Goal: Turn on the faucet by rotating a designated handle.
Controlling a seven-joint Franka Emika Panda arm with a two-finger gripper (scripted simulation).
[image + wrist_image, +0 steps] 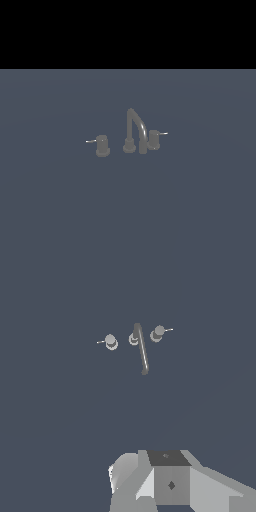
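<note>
The dark grey faucet [135, 129] stands on a flat blue-grey surface, its arched spout rising from a round base. The handle [154, 139] is the stubby knob on the exterior view's right, with a thin pale lever pointing rightward. The wrist view looks down on the faucet [142, 351] and the handle [158, 332] from well above. Pale grey blocky parts of my gripper [170, 481] show at that picture's edge, far from the faucet. Its fingertips are not clearly shown. The arm does not appear in the exterior view.
A second, alike knob [102, 145] with its lever pointing leftward stands on the other side of the spout, also seen as the knob [111, 341] in the wrist view. The blue-grey surface [60, 200] spreads around the set.
</note>
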